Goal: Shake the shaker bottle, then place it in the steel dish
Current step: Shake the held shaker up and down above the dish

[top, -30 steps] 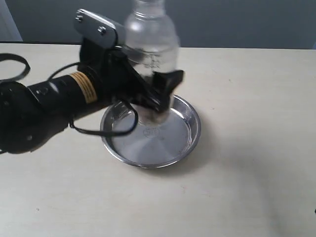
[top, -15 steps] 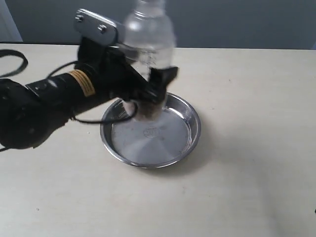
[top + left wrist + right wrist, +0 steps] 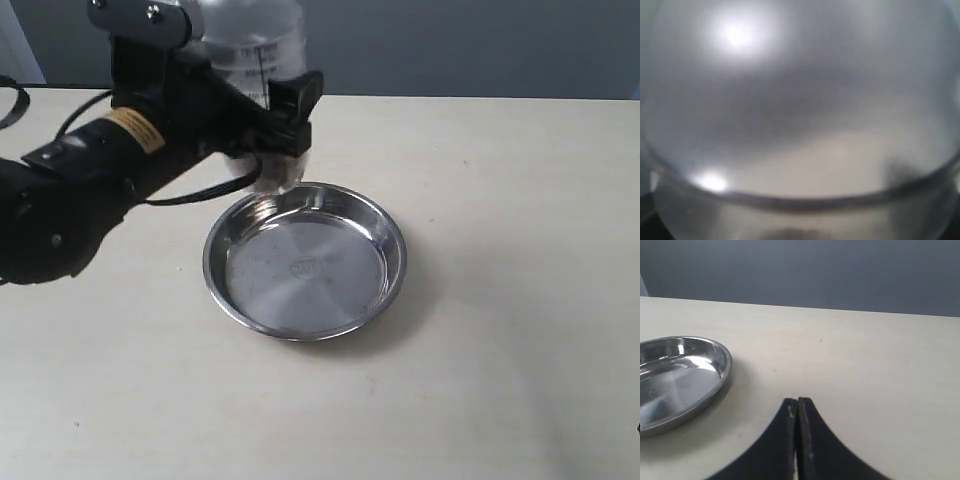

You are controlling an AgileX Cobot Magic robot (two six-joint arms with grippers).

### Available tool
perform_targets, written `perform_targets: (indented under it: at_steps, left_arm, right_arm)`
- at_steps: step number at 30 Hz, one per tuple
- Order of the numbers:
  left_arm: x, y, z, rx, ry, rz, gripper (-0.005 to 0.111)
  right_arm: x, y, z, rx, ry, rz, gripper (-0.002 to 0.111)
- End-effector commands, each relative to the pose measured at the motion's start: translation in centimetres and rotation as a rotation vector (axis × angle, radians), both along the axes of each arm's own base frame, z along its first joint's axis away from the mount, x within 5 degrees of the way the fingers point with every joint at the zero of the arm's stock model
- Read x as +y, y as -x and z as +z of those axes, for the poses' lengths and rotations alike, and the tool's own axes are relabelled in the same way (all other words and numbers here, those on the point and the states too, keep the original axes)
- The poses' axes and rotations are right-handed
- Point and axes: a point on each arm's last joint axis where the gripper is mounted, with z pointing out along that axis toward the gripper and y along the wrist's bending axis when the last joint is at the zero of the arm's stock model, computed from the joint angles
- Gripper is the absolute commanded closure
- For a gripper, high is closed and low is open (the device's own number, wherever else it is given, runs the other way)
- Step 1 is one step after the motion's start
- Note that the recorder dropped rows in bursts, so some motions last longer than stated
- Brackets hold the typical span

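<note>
In the exterior view my left gripper (image 3: pixel 268 125) is shut on the clear shaker bottle (image 3: pixel 255 70), which hangs upright in the air above the far left rim of the steel dish (image 3: pixel 380 225). The bottle's top runs out of the frame. The bottle (image 3: pixel 800 100) fills the left wrist view as a blur, hiding the fingers. My right gripper (image 3: pixel 797 405) is shut on nothing, low over the table, with the steel dish (image 3: pixel 715 372) off to one side.
The pale beige table (image 3: pixel 500 350) carries only the dish. A black cable (image 3: pixel 15 100) loops at the far left. A dark grey wall stands behind the table's far edge.
My left gripper has lifted the bottle and carried it left and away, from over the dish's middle to above its far left rim. The dish has not moved.
</note>
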Motion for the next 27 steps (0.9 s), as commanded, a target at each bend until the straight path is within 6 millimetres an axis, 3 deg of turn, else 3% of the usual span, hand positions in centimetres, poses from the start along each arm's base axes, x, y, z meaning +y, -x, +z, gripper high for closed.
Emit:
perform_targets:
  at_steps: [1, 3, 4, 5, 8, 9, 10, 12, 16, 18, 20, 23, 24, 26, 27]
  left_arm:
    - [-0.3, 2.3, 8.2, -0.29, 0.107, -0.146, 0.107]
    - [-0.2, 2.6, 8.3, -0.245, 0.067, -0.147, 0.107]
    - [-0.3, 2.3, 7.0, -0.163, 0.02, -0.145, 0.107]
    - [-0.5, 1.9, 5.3, -0.072, -0.028, -0.142, 0.107]
    - [-1.0, 1.0, -2.6, 0.195, -0.121, -0.139, 0.107]
    - [-1.1, 0.8, -4.7, 0.258, -0.128, -0.136, 0.107]
    - [-1.3, 0.6, -5.6, 0.277, -0.113, -0.133, 0.107]
    - [-1.9, 0.8, -4.6, 0.188, -0.069, -0.172, 0.107]
    - [-3.1, 3.1, 4.5, -0.202, 0.158, -0.274, 0.107]
    - [-3.5, 4.5, 6.9, -0.274, 0.106, -0.294, 0.107]
    - [-3.2, 3.6, 5.2, -0.147, 0.037, -0.196, 0.107]
    - [-2.3, 0.8, -1.9, 0.123, -0.04, -0.006, 0.107]
    - [-2.4, 0.4, -3.2, 0.149, -0.078, -0.009, 0.107]
    - [-3.4, 0.8, -2.7, 0.061, -0.133, -0.09, 0.107]
    - [-4.4, 1.4, -0.6, -0.091, -0.151, -0.17, 0.107]
  right_arm:
    - [0.0, 0.0, 0.1, -0.016, 0.001, 0.003, 0.109]
    - [0.0, 0.0, 0.1, -0.016, 0.001, 0.003, 0.109]
    - [0.0, 0.0, 0.1, -0.016, 0.001, 0.003, 0.109]
    - [0.0, 0.0, 0.1, -0.016, 0.001, 0.003, 0.109]
    - [0.0, 0.0, 0.1, -0.016, 0.001, 0.003, 0.109]
    - [0.0, 0.0, 0.1, -0.016, 0.001, 0.003, 0.109]
    - [0.0, 0.0, 0.1, -0.016, 0.001, 0.003, 0.109]
    - [0.0, 0.0, 0.1, -0.016, 0.001, 0.003, 0.109]
    - [0.0, 0.0, 0.1, -0.016, 0.001, 0.003, 0.109]
    - [0.0, 0.0, 0.1, -0.016, 0.001, 0.003, 0.109]
    - [0.0, 0.0, 0.1, -0.016, 0.001, 0.003, 0.109]
    - [0.0, 0.0, 0.1, -0.016, 0.001, 0.003, 0.109]
    - [0.0, 0.0, 0.1, -0.016, 0.001, 0.003, 0.109]
    - [0.0, 0.0, 0.1, -0.016, 0.001, 0.003, 0.109]
    - [0.0, 0.0, 0.1, -0.016, 0.001, 0.003, 0.109]
